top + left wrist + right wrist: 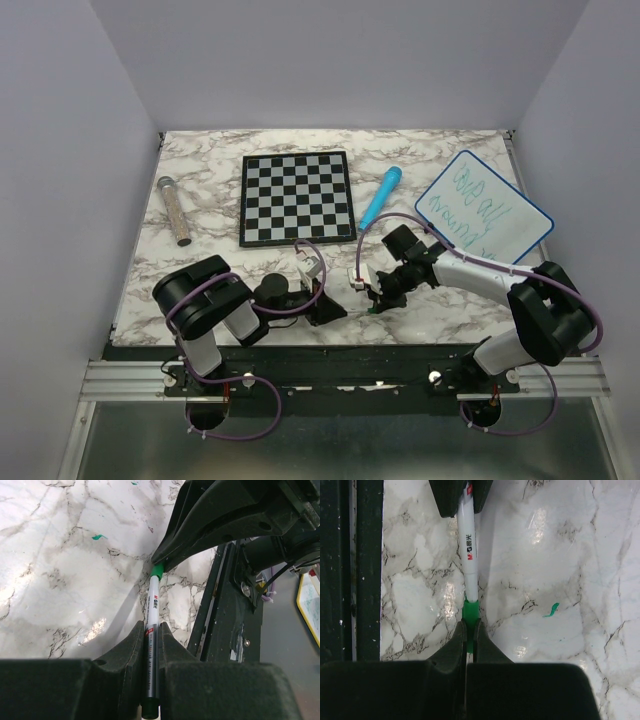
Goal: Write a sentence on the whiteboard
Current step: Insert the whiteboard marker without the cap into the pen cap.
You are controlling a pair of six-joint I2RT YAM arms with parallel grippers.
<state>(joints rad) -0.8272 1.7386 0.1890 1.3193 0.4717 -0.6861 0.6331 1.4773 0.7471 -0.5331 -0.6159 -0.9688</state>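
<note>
Jaws clenched at both ends of a marker: left gripper on the white barrel, right gripper on the green cap, over the marble table's near middle. Whiteboard lies far right, green sentence across it.

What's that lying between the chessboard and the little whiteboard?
A light blue pen-like stick lies slantwise on the marble between the checkered board and the whiteboard; only the top view shows it.
</note>
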